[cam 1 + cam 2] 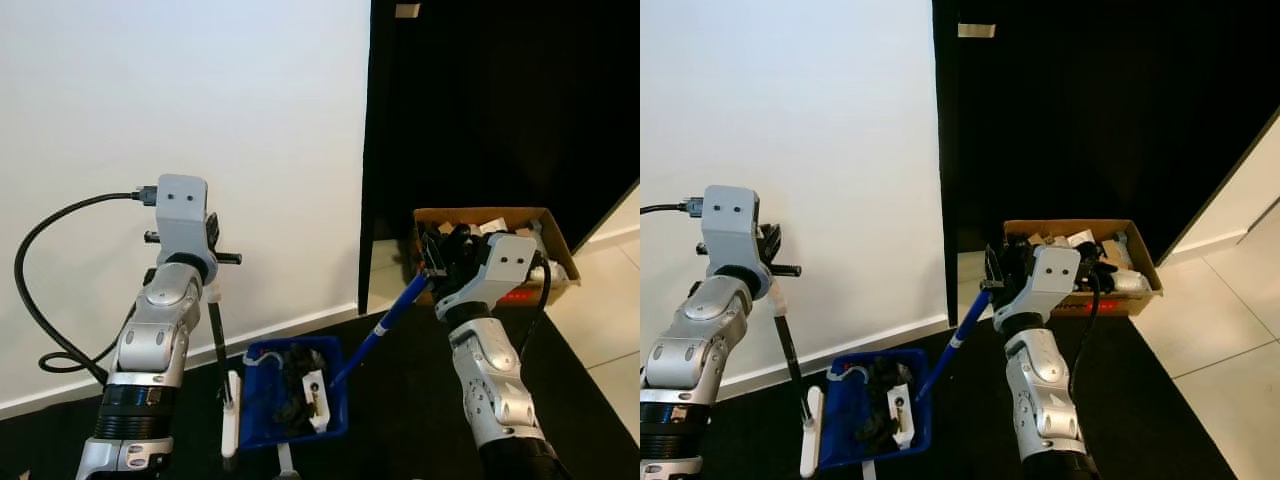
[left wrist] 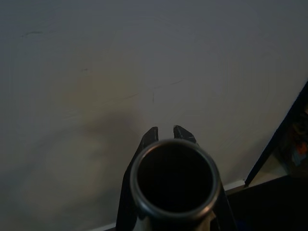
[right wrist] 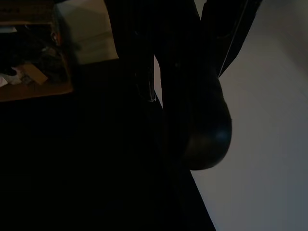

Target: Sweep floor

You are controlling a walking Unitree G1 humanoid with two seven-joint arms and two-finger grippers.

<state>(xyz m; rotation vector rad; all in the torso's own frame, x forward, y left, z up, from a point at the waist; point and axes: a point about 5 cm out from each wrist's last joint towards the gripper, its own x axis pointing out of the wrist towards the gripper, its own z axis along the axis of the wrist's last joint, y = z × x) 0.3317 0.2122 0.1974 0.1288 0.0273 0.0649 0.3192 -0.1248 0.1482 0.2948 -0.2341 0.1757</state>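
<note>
Broom handle (image 1: 385,326), blue and slanted, runs from the right gripper (image 1: 436,258), whose fingers clamp its top, down into one blue dustpan (image 1: 262,420) on the dark floor (image 1: 400,420) by the white wall (image 1: 200,100). Left gripper (image 1: 215,252) is closed round the dustpan's one thin black pole (image 1: 217,340). Dark debris and a white scrap lie in the pan. One cardboard box (image 1: 555,235) stands behind.
</note>
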